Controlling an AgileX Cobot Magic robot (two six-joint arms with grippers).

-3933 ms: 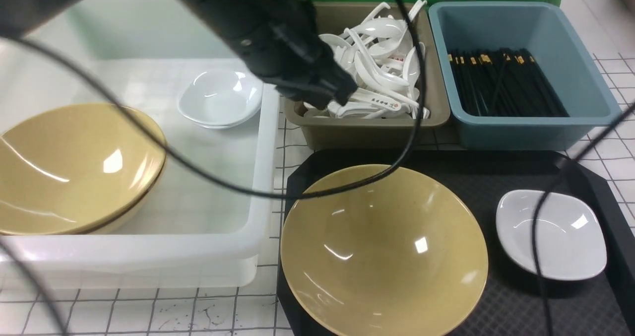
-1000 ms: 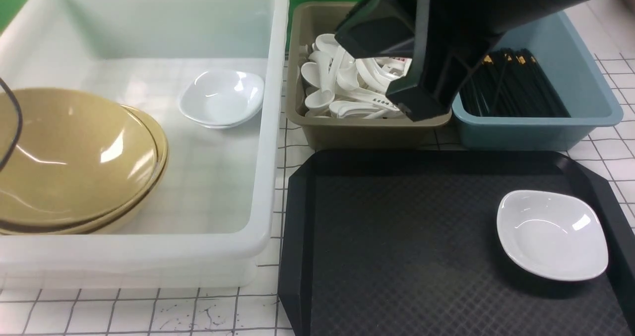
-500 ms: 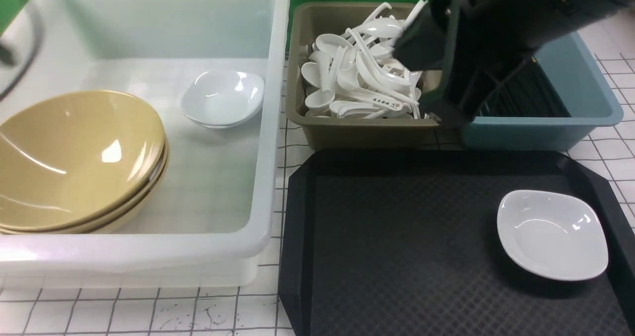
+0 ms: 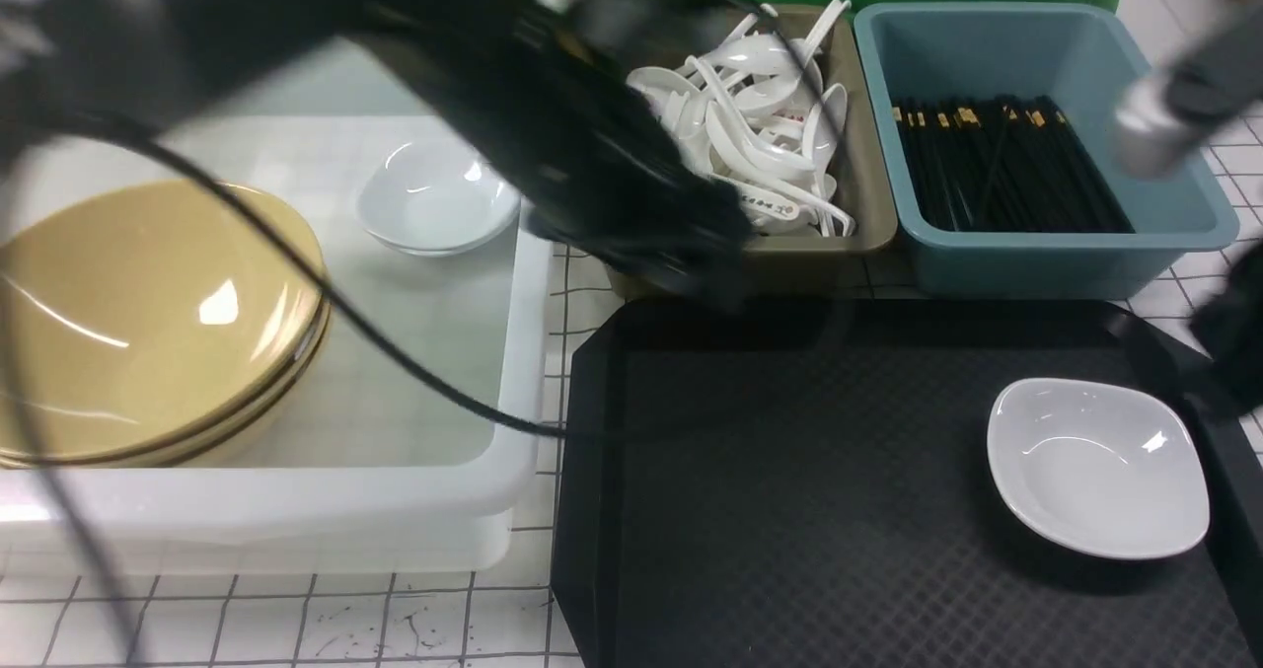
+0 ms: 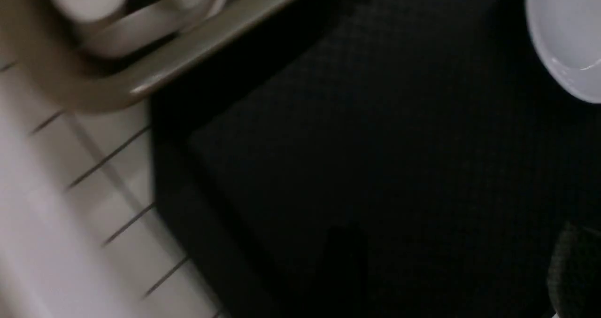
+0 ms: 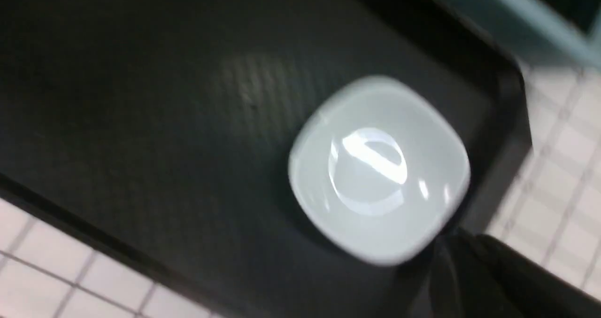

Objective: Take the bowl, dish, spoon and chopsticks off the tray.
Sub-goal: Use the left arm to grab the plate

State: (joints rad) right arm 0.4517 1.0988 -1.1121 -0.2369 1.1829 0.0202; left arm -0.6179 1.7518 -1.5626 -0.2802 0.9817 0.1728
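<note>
Left gripper point(image 4: 681, 254): motion-blurred black mass at the end of the left arm, over the near-left corner of the olive tub point(image 4: 829, 263) and the far rim of the tray point(image 4: 789, 510). Too smeared to tell whether the jaws stand apart or together; nothing can be made out in them. Right gripper point(image 4: 1228, 347): dark blur at the right edge of the front view, above the tray's far right corner, just beyond the dish point(image 4: 1097, 466); jaws closed, nothing held. Dish sits flat and upright on the tray, close to its right rim. In the right wrist view a dark fingertip shows just beside the dish's rim; contact not discernible. Bowl point(image 4: 148, 313) lies tilted on top of a stack of like yellow bowls, at the left of the white tub point(image 4: 523, 352), which stands left of the tray. Second small white dish point(image 4: 437, 199) rests farther back in the same tub, apart from the stack. Olive tub holds a heap of white spoons point(image 4: 750, 115). Blue tub point(image 4: 1046, 263), just beside it on the right, holds black chopsticks point(image 4: 1006, 165) with gold bands at their far ends, laid lengthwise.
</note>
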